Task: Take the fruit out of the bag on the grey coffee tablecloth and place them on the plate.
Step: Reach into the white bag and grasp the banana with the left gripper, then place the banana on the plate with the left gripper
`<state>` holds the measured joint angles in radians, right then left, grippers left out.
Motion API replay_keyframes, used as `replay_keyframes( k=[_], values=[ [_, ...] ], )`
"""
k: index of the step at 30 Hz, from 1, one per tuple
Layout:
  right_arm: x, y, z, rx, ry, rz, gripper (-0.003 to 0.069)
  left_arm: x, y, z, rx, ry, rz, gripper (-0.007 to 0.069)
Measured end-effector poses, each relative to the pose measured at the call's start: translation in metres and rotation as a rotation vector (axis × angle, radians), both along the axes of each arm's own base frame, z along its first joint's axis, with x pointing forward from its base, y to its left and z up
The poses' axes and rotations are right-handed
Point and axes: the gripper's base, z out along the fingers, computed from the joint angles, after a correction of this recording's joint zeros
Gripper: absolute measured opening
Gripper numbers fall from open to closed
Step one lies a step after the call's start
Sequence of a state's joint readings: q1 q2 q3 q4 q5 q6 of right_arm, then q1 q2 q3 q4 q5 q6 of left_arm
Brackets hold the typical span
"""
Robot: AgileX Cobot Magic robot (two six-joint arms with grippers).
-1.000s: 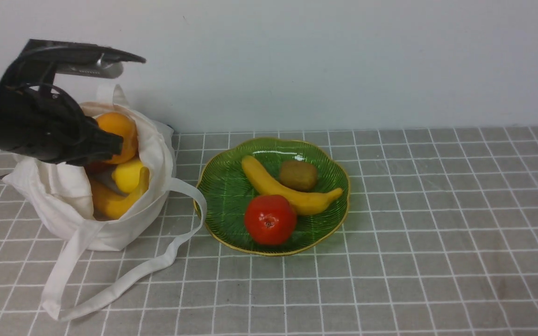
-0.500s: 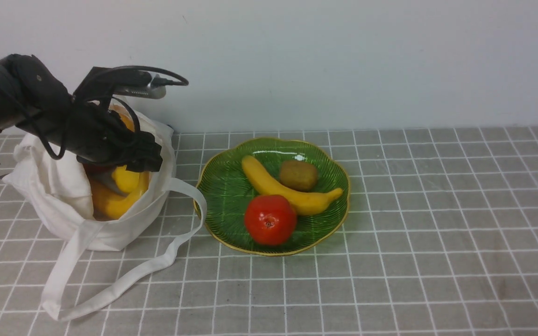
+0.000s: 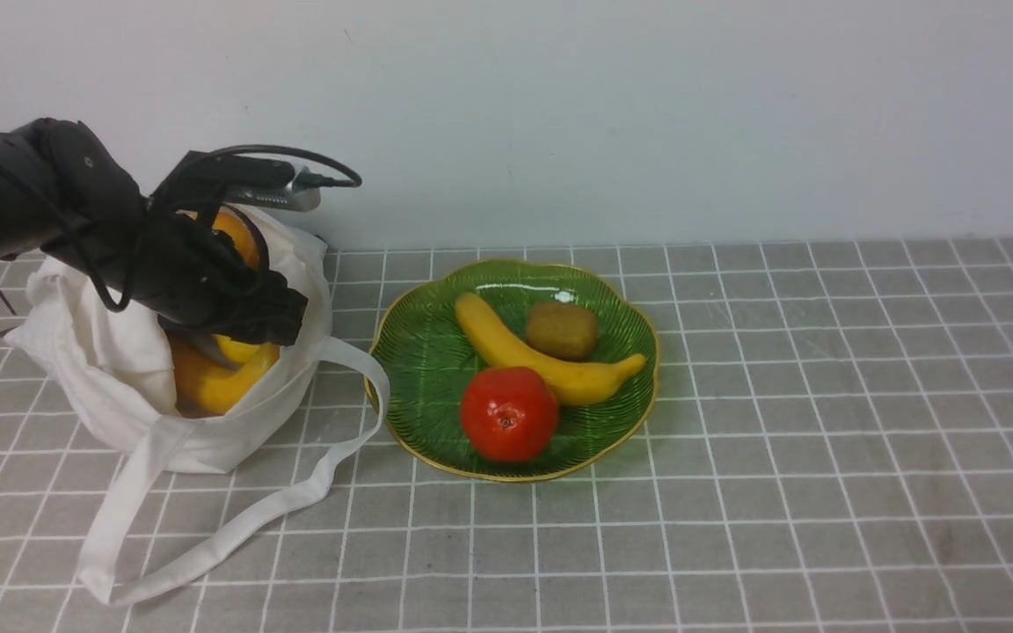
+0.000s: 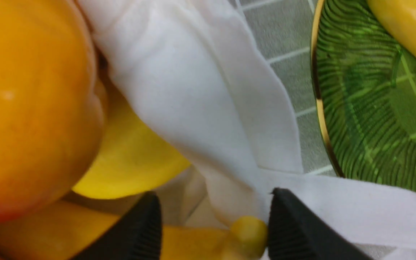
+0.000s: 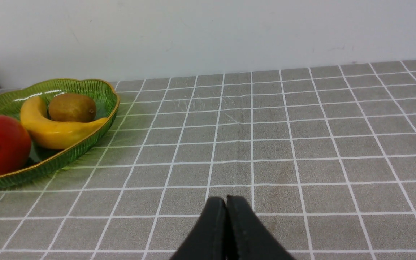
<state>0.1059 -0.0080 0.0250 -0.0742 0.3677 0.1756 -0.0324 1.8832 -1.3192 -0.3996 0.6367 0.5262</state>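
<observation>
The cream-white bag [image 3: 120, 387] lies open at the left on the grey coffee tablecloth [image 3: 823, 440]. In it are the orange-red peach [image 3: 236, 236], the lemon [image 3: 238, 350] and the deep-yellow banana [image 3: 212, 382]. My left gripper [image 3: 273, 318] reaches into the bag's mouth. In the left wrist view the left gripper [image 4: 214, 195] is open, and the banana's hooked tip [image 4: 248, 228] sits between its fingers, against one pad. The peach [image 4: 31, 108] and lemon [image 4: 132, 162] lie just beyond. The right gripper [image 5: 226, 199] is shut and empty low over the cloth.
The green plate [image 3: 423, 352] stands right of the bag and holds a paler banana [image 3: 550, 360], a brown kiwi [image 3: 562, 331] and a round red fruit [image 3: 508, 413]. The bag's long strap [image 3: 234, 527] trails forward on the cloth. A pale wall closes the back.
My left arm has swung right from the bag's left side and dipped its gripper into the bag's mouth, covering the lemon and part of the peach. The fruit on the plate has not moved.
</observation>
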Motion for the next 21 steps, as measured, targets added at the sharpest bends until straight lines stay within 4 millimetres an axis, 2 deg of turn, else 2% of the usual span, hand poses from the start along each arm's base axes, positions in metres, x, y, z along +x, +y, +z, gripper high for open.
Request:
replay_keyframes(
  k=[2, 3, 6, 12, 14, 15, 16, 17, 21],
  values=[
    [0.000, 0.000, 0.000, 0.000, 0.000, 0.000, -0.0012, -0.001, 0.000, -0.001, -0.002, 0.015, -0.006, 0.0225],
    [0.000, 0.000, 0.000, 0.000, 0.000, 0.000, -0.0012, -0.002, 0.000, -0.001, -0.001, 0.023, -0.010, 0.0154],
    [0.000, 0.000, 0.000, 0.000, 0.000, 0.000, -0.0012, -0.003, 0.000, -0.001, 0.005, 0.029, -0.017, 0.0081],
    [0.000, 0.000, 0.000, 0.000, 0.000, 0.000, -0.0012, -0.008, -0.001, 0.021, 0.012, -0.009, -0.032, 0.0076],
    [0.000, 0.000, 0.000, 0.000, 0.000, 0.000, -0.0012, -0.011, -0.001, 0.048, 0.008, -0.068, -0.038, 0.0076],
    [0.000, 0.000, 0.000, 0.000, 0.000, 0.000, -0.0012, -0.012, -0.001, 0.050, 0.008, -0.072, -0.038, 0.0076],
    [0.000, 0.000, 0.000, 0.000, 0.000, 0.000, -0.0012, -0.013, -0.001, 0.058, 0.009, -0.090, -0.041, 0.0076],
    [0.000, 0.000, 0.000, 0.000, 0.000, 0.000, -0.0012, -0.016, -0.001, 0.074, 0.007, -0.119, -0.049, 0.0076],
    [0.000, 0.000, 0.000, 0.000, 0.000, 0.000, -0.0012, -0.024, -0.003, 0.099, -0.006, -0.154, -0.062, 0.0076]
  ],
)
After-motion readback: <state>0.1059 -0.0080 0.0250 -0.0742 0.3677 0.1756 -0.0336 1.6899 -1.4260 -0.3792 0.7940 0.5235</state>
